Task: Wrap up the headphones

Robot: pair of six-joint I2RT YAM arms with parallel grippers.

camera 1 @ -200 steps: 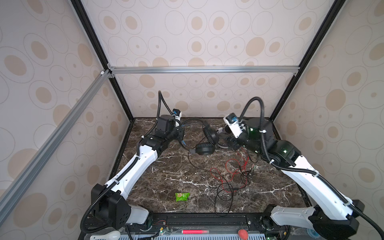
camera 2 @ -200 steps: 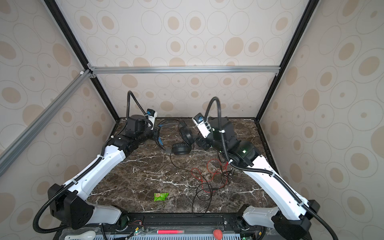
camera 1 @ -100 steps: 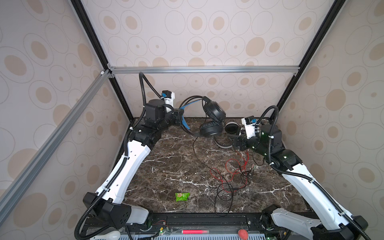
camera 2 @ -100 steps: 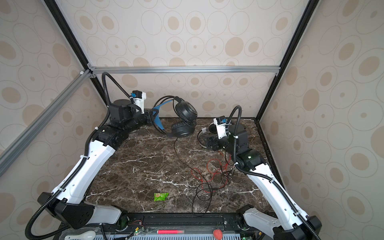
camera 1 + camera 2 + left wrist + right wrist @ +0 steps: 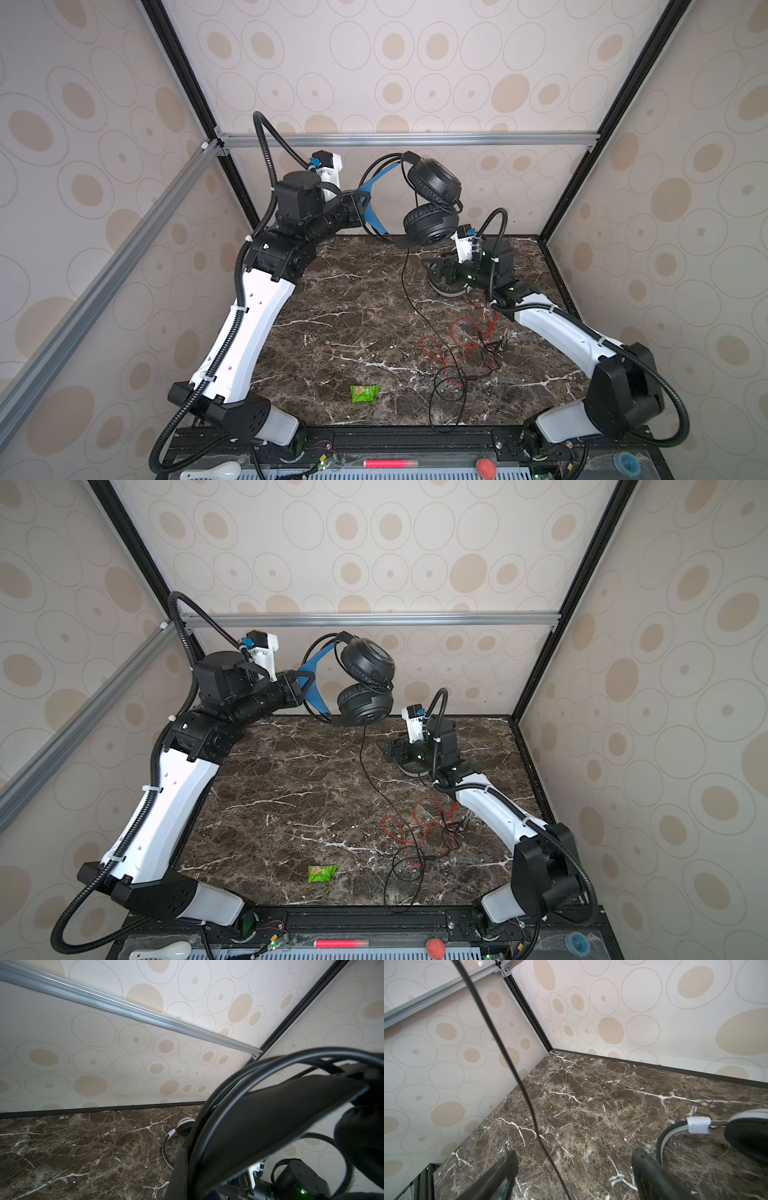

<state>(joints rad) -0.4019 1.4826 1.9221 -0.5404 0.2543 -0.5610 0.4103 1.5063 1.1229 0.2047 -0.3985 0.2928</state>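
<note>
Left hand (image 5: 362, 203) grips the black headset (image 5: 434, 183) aloft; right hand (image 5: 574, 1155) is open. The dangling black cable (image 5: 519, 1082) could snag the red cable (image 5: 471, 343).

One black headset (image 5: 432, 195), one white headset (image 5: 186, 1124), one black cord (image 5: 402, 274), one red cord (image 5: 465, 319), one green packet (image 5: 365, 393)

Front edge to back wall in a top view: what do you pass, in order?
Green packet → tangled red and black cables → white headphones → black headphones, held up by the left gripper.
</note>
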